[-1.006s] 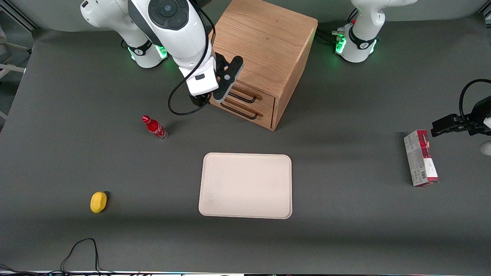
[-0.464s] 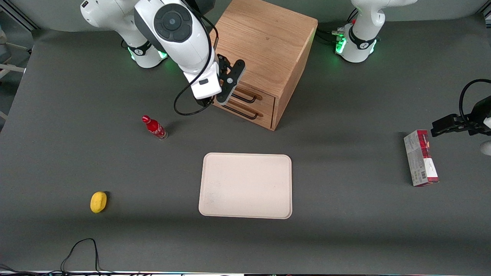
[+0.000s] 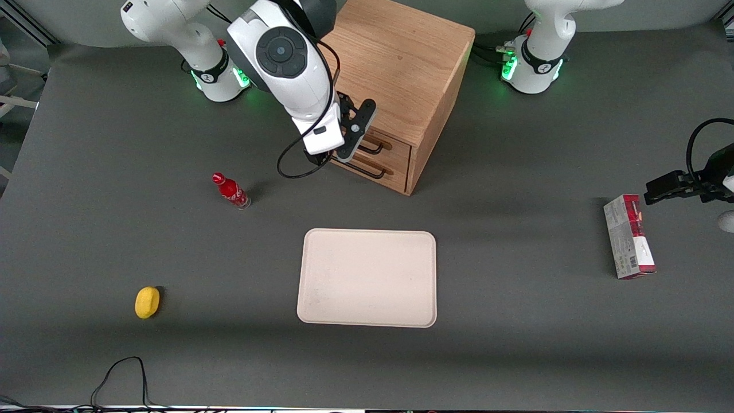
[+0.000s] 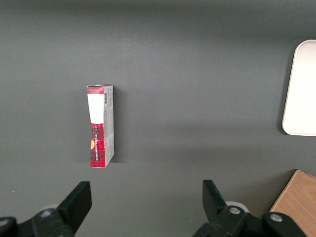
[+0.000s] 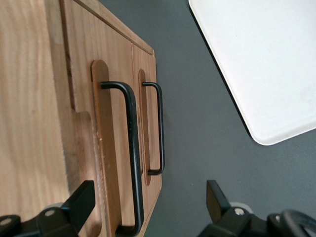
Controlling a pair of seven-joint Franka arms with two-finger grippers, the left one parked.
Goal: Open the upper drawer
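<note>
The oak cabinet (image 3: 395,63) stands at the back of the table, with two drawers one above the other in its front. The upper drawer (image 3: 399,148) is shut, and its thin black handle (image 3: 374,149) lies flat across its face. My right gripper (image 3: 335,155) hangs open just in front of that drawer, at the working arm's end of the handle. The right wrist view shows the upper drawer (image 5: 79,74) with its handle (image 5: 132,148) running in between my open gripper's (image 5: 148,202) fingers (image 5: 81,202), not touched. The lower drawer (image 5: 149,74) is also shut.
A cream tray (image 3: 367,278) lies flat, nearer the front camera than the cabinet. A small red bottle (image 3: 230,191) stands toward the working arm's end, and a yellow object (image 3: 147,302) lies nearer the camera. A red and grey box (image 3: 629,236) lies toward the parked arm's end.
My right arm has swung along the cabinet's front toward the parked arm's end and slightly lower, bringing the open gripper over the upper drawer's handle. The drawers have not moved.
</note>
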